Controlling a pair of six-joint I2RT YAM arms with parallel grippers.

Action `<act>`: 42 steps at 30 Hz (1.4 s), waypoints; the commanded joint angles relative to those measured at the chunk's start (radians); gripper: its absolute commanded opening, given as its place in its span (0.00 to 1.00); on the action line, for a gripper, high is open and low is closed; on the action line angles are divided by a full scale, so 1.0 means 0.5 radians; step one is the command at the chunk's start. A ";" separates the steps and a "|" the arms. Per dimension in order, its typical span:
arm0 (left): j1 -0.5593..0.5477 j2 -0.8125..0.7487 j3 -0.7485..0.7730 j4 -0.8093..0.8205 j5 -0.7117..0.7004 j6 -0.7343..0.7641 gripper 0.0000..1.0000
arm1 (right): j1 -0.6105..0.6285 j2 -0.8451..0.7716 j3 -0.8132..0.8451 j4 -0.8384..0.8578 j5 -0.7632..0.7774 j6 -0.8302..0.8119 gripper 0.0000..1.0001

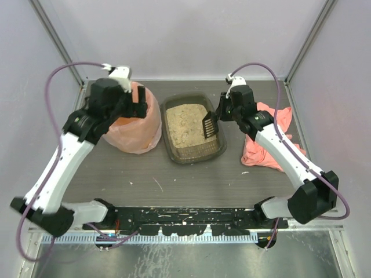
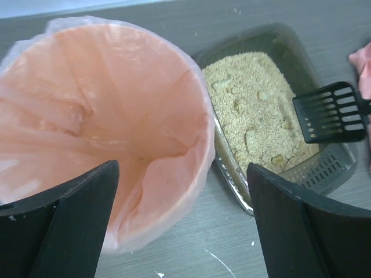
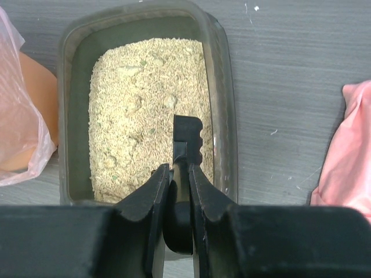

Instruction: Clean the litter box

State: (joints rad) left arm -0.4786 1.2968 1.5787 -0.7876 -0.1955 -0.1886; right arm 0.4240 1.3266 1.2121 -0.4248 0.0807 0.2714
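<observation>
The litter box (image 1: pixel 172 149) is a shallow dark olive-brown tray with beige litter (image 1: pixel 185 124) and several pale clumps, at the table's middle. It also shows in the left wrist view (image 2: pixel 290 43) and the right wrist view (image 3: pixel 72 104). My right gripper (image 1: pixel 219 119) is shut on the handle of a black slotted scoop (image 1: pixel 209 127), held above the litter at the box's right side; the scoop also shows in the left wrist view (image 2: pixel 333 111) and edge-on in the right wrist view (image 3: pixel 186 139). My left gripper (image 1: pixel 139 110) is open and empty above the bin, its fingers (image 2: pixel 69 226) wide apart.
A round bin lined with a peach-pink bag (image 1: pixel 136 130) stands just left of the litter box, its mouth open (image 2: pixel 104 98). A crumpled pink cloth (image 1: pixel 269 139) lies right of the box. White specks dot the grey table (image 1: pixel 191 185).
</observation>
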 commanded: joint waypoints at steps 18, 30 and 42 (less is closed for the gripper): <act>-0.001 -1.105 -0.949 0.691 -0.247 0.093 0.98 | 0.263 0.961 1.221 -0.566 0.576 -0.551 0.01; 0.039 -1.187 -0.988 0.651 -0.347 0.084 0.98 | 0.493 1.343 1.596 -0.770 1.101 -0.619 0.01; 0.067 -1.170 -0.995 0.629 -0.308 0.075 0.99 | 0.508 1.486 1.696 -0.893 0.977 -0.525 0.01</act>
State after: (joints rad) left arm -0.4496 0.7155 1.0809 -0.5274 -0.3492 -0.1593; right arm 0.6788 2.0693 2.0109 -0.8467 0.5850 -0.0132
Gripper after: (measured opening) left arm 0.991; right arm 0.232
